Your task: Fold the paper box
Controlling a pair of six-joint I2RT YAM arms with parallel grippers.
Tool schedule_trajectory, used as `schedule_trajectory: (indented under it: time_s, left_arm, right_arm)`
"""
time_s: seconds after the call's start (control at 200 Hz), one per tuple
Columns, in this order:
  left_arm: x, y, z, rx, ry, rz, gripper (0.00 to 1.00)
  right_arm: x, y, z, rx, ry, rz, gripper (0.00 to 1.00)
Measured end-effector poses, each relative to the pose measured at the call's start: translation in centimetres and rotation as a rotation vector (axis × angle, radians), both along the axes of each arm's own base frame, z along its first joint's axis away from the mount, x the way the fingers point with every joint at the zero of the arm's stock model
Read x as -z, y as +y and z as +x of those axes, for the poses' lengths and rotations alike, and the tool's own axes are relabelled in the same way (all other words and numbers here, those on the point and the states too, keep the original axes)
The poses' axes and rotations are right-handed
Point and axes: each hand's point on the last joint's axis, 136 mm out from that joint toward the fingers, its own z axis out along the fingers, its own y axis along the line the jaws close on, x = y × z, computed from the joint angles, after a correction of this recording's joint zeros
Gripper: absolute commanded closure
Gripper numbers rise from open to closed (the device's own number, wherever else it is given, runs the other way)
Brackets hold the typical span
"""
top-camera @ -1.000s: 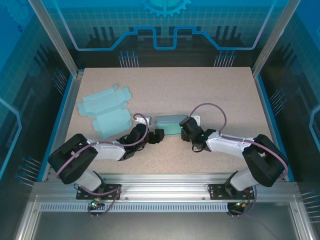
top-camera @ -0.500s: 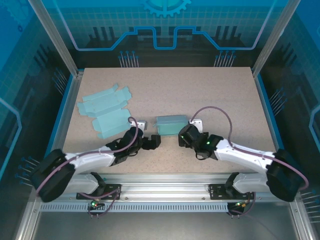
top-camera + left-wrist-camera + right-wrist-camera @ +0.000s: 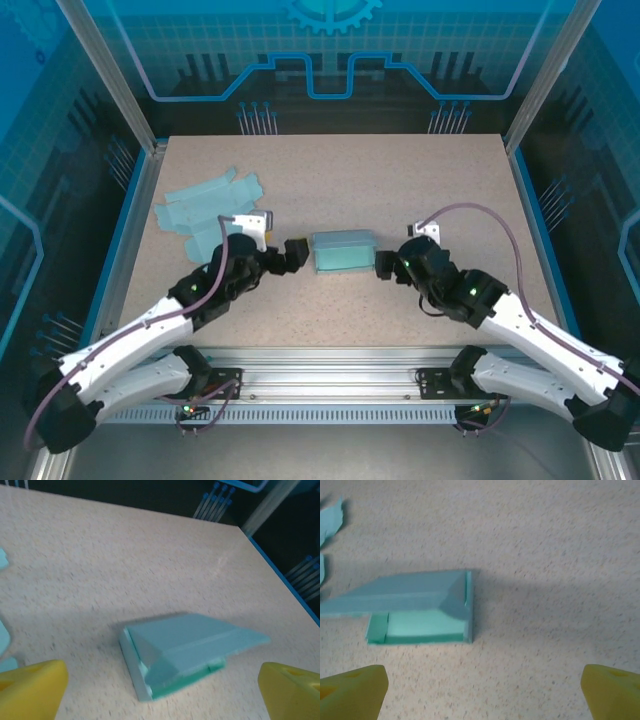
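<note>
Teal paper box [image 3: 343,252], lid flap ajar, lying on the table [image 3: 400,170] near front centre, left gripper [image 3: 293,254] raised well above the table to its left, jaws spread wide, empty, right gripper [image 3: 386,263] raised well above the table to its right, likewise released, flat box blanks [image 3: 205,212] at left.

From my remote station: the paper box [image 3: 343,251] lies on the table [image 3: 420,180] a little nearer than its centre, its long side running left to right. My left gripper [image 3: 292,254] hovers well above the table to the box's left and my right gripper [image 3: 386,263] likewise to its right, so the box lies between them with neither touching it. The flat box blanks [image 3: 205,205] lie overlapping near the table's left edge, behind and to the left of the left gripper, well apart from the box.
</note>
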Motion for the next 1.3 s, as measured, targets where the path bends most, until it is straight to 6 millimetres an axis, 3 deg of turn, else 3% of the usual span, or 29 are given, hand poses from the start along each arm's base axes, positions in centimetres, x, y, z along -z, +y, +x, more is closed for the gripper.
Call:
schedule_trajectory:
  time_s: [0.1,0.2,0.32,0.47,0.61,0.725,0.845,1.041,1.186,1.301]
  left_arm:
    - [-0.2,0.1,3.1,-0.043,0.030,0.028,0.01]
    - [1.0,-0.2,5.8,-0.054,0.087,0.061,0.01]
    - [3.9,-1.4,8.1,-0.042,0.173,0.102,0.01]
    - [8.2,-2.9,9.3,-0.014,0.287,0.155,0.01]
    - [11.5,-3.4,9.3,0.006,0.368,0.188,0.03]
    - [12.6,-3.3,9.1,0.006,0.396,0.204,0.09]
    - [13.8,-2.9,8.5,0.005,0.411,0.210,0.16]
    - [17.1,-2.3,6.7,0.015,0.477,0.222,0.19]
    - [18.2,-2.4,6.4,0.016,0.487,0.203,0.21]
    - [18.5,-2.6,6.3,0.017,0.489,0.181,0.22]
  right_arm:
    - [-0.9,-0.3,2.2,0.027,0.021,-0.014,0.00]
    - [-0.1,-0.4,4.2,0.035,0.079,-0.022,0.00]
    - [2.2,0.2,6.5,0.024,0.184,-0.025,0.00]
    - [5.2,1.8,8.8,-0.010,0.300,-0.026,0.00]
    - [8.0,3.3,9.7,-0.053,0.380,-0.035,0.01]
    - [10.1,3.8,9.7,-0.070,0.435,-0.043,0.04]
    - [11.5,4.2,9.7,-0.082,0.457,-0.036,0.06]
    - [13.5,4.2,9.0,-0.087,0.488,-0.022,0.09]
    - [15.6,4.2,8.5,-0.080,0.529,-0.022,0.11]
    - [16.0,4.4,8.5,-0.078,0.526,-0.003,0.12]
